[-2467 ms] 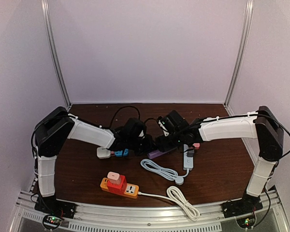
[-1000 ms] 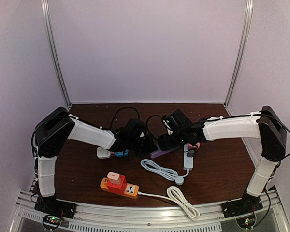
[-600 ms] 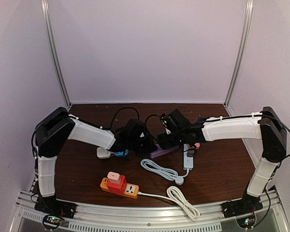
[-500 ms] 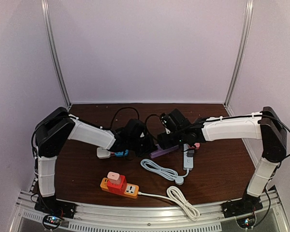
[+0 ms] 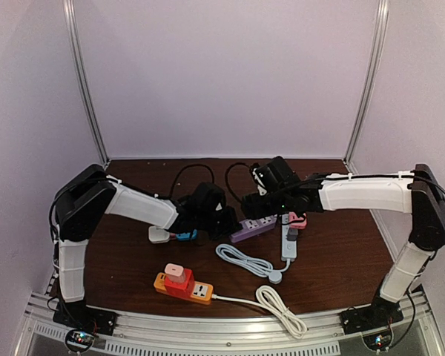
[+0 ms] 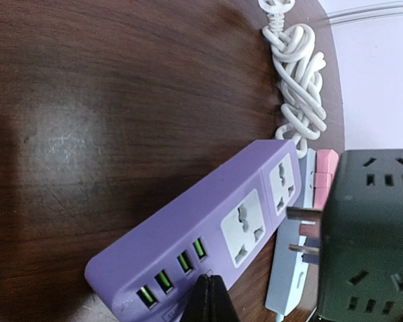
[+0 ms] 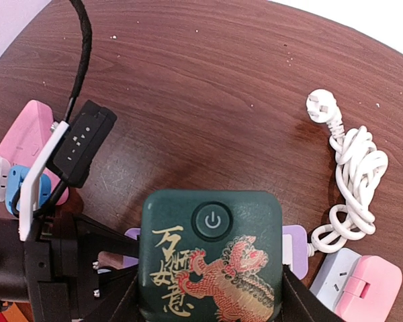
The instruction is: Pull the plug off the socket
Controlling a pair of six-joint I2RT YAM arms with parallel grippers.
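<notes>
**Strips and cables on the table (image 5: 341,252)**

A purple power strip (image 5: 254,228) lies in the middle, with a grey strip (image 5: 288,242) just beside it. Nearer the front are an orange strip (image 5: 182,282) (red in its middle), a white cable coil (image 5: 241,259) and a second coil (image 5: 282,310).

Dark green cube plug (image 6: 369,235), prongs bare, is clear of the purple socket strip (image 6: 188,258), which lies flat.

White arm links (image 5: 137,205), black joints (image 5: 81,202) (thin black cables (image 5: 363,176))
</notes>
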